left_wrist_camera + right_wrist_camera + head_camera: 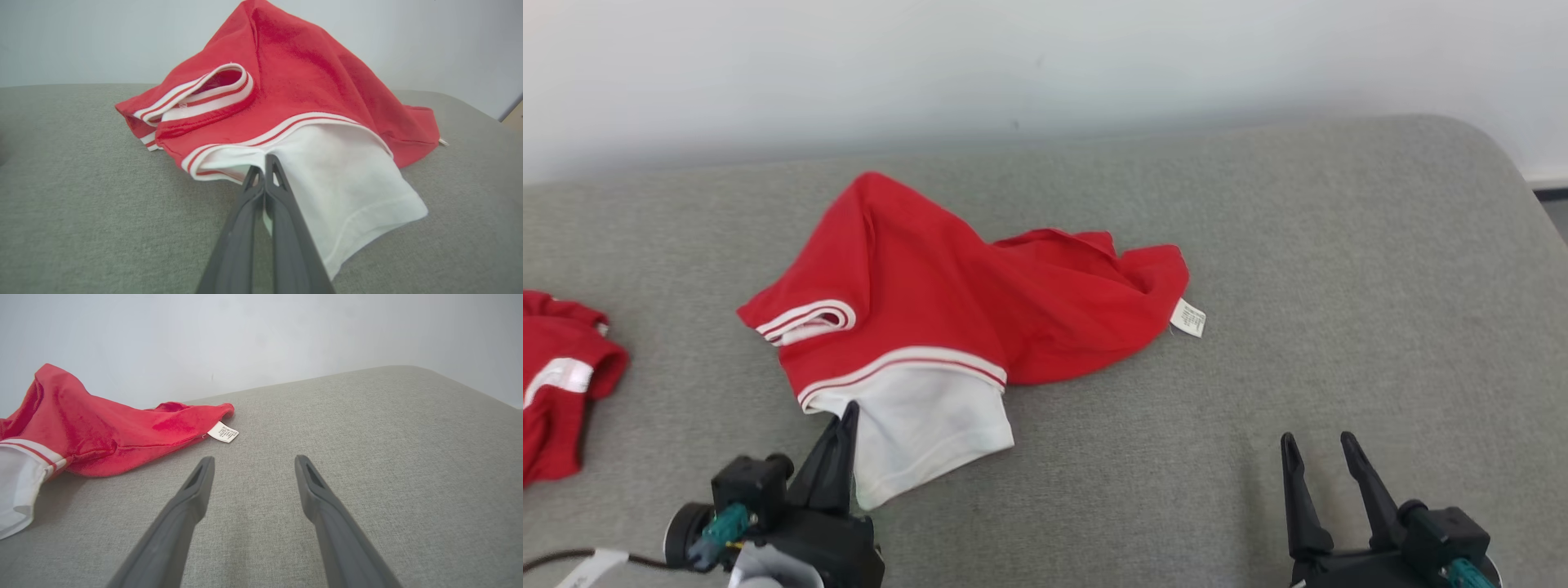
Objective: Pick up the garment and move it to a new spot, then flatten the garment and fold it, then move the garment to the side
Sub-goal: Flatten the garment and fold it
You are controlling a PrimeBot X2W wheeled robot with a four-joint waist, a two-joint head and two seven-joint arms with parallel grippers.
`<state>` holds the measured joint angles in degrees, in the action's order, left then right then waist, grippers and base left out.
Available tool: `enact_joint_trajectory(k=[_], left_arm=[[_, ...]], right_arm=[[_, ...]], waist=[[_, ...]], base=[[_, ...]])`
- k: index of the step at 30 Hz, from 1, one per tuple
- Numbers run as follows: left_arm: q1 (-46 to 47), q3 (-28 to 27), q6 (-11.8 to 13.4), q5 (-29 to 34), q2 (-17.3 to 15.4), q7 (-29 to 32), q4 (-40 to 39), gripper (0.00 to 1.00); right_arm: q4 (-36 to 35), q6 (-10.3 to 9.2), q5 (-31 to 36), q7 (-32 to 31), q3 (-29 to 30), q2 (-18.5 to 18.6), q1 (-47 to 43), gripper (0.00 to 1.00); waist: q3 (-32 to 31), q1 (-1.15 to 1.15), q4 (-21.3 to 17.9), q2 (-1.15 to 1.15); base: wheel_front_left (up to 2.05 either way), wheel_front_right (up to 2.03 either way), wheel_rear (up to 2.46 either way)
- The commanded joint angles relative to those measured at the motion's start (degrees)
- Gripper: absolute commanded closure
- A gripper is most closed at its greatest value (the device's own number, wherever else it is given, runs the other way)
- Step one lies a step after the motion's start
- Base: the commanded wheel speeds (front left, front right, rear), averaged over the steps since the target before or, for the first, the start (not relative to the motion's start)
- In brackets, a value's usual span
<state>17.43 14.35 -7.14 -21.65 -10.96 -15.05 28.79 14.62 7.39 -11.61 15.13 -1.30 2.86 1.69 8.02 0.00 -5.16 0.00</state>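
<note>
My left pincer [847,413] is closed tight on the near edge of the white panel of the red jersey [915,278], with a sliver of white cloth caught between the two fingers. I judge this is the grip for the first lift, taken low and at an edge so the rest can hang free. The jersey lies crumpled a little left of the middle of the grey upholstered surface [1339,245], its red bulk humped toward the back edge and the white panel spilling toward the near edge. My right pincer [1316,441] rests wide open and empty near the front right corner, well apart from the cloth, presumably waiting to take a second corner. The left wrist view shows the pinched sliver and the striped sleeve cuff [204,96] standing open. The right wrist view instead shows the care label [223,433] lying flat on the surface. The head view adds another red garment [560,367] at the left edge.
</note>
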Motion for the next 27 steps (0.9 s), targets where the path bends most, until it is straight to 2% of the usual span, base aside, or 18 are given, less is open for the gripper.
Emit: enact_joint_trajectory(k=[1,5,10,17,23,27], left_arm=[[-2.23,0.02,-0.24,-0.15,-0.19,-0.15,-1.72,1.00],[-5.33,-0.09,0.65,-0.93,-0.44,0.75,-6.14,1.00],[-11.29,-0.47,2.67,-1.64,-1.81,4.88,-14.48,1.00],[-20.09,-2.03,6.36,-4.12,-2.46,9.44,-23.11,1.00],[-23.15,-1.88,6.90,-5.27,-1.40,9.60,-20.56,1.00],[-21.98,-1.82,7.09,-4.40,-1.07,6.37,-16.45,1.00]], right_arm=[[0.21,0.20,-0.66,0.05,0.02,0.05,-1.20,0.00],[0.22,0.20,-0.88,0.05,-0.28,0.04,-1.97,0.00],[0.25,0.20,-1.08,0.05,-0.45,0.05,-3.18,0.00],[0.29,0.20,-1.07,0.05,-0.89,0.06,-2.82,0.00],[0.62,0.21,-0.29,0.05,-0.70,0.06,-3.17,0.00],[0.83,0.21,-0.16,0.05,-0.35,0.06,-3.44,0.00]], waist=[[-2.62,0.00,2.71,0.00],[-3.71,0.00,4.28,0.00],[-4.51,0.00,6.55,0.00],[-4.63,0.00,6.75,0.00],[-4.83,0.00,5.95,0.00],[-5.17,0.00,5.49,0.00]], base=[[0.00,0.00,0.00],[0.00,0.00,0.00],[0.00,0.00,0.00],[0.00,0.00,0.00],[0.00,0.00,0.00],[0.00,0.00,0.00]])
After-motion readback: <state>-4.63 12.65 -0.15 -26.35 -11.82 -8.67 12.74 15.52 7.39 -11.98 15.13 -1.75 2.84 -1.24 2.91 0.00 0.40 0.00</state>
